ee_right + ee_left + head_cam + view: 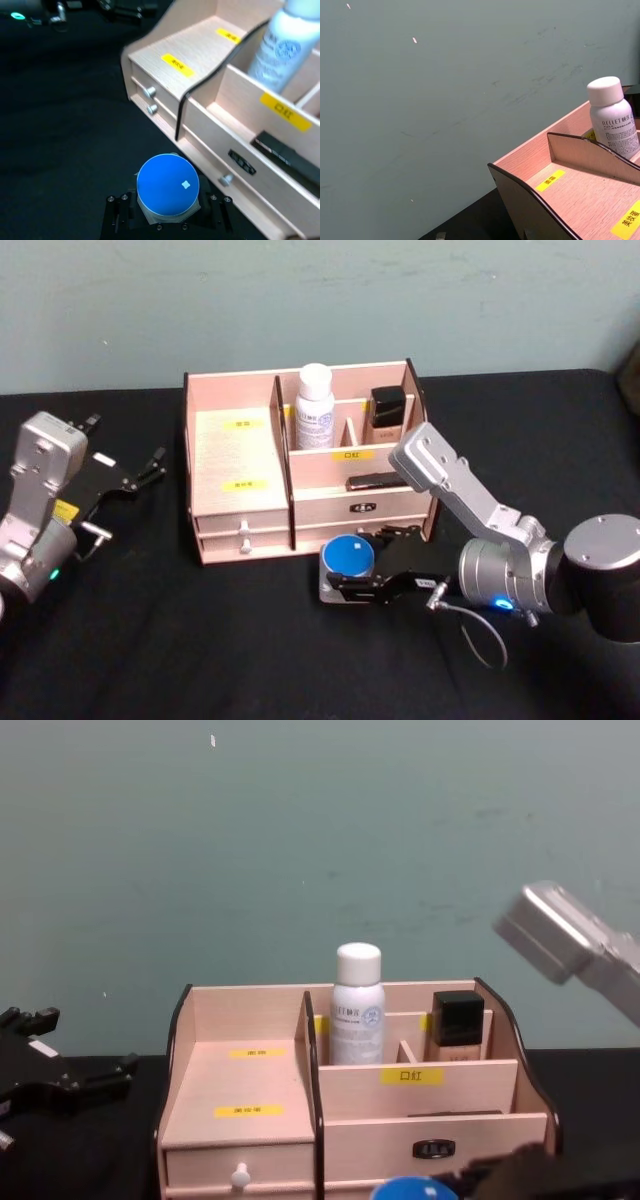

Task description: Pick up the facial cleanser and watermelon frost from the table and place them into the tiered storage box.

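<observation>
Right tool, low over the surface, clamped on the blue-lidded jar just before the front edge of the box. Bare surface lies to the jar's left. Left tool, fingers apart, parked near the box's left wall. White bottle upright in a rear compartment.

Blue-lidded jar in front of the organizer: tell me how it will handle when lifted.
The blue-lidded jar looks rigid and squat, so it is probably hard to tip. Its smooth round lid may slip; the angular grey base likely grips better and should stop it rolling.
</observation>
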Robot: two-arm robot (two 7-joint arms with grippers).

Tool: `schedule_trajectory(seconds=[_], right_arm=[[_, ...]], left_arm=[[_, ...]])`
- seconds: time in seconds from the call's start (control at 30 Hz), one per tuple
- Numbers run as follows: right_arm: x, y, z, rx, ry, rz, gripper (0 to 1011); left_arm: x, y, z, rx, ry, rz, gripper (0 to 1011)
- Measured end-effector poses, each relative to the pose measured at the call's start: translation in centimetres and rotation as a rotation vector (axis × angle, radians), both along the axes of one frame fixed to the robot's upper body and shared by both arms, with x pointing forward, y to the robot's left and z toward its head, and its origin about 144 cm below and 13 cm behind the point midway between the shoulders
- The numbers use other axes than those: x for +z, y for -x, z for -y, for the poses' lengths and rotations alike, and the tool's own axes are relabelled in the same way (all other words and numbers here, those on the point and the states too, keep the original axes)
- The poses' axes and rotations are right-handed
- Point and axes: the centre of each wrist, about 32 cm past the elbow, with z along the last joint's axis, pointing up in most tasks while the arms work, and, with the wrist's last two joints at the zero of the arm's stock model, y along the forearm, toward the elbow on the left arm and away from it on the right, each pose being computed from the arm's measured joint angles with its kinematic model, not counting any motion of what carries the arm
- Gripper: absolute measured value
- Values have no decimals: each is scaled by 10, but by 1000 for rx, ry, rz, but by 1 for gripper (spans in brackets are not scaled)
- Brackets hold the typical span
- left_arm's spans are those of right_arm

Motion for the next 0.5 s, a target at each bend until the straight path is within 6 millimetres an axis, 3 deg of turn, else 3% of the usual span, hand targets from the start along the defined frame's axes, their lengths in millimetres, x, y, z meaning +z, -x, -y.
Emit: schedule_trajectory(seconds=[0.5], right_arm=[[39, -15, -21, 88, -20, 79, 728]], left_arm=[[0, 0, 0, 0, 0, 0, 1010]])
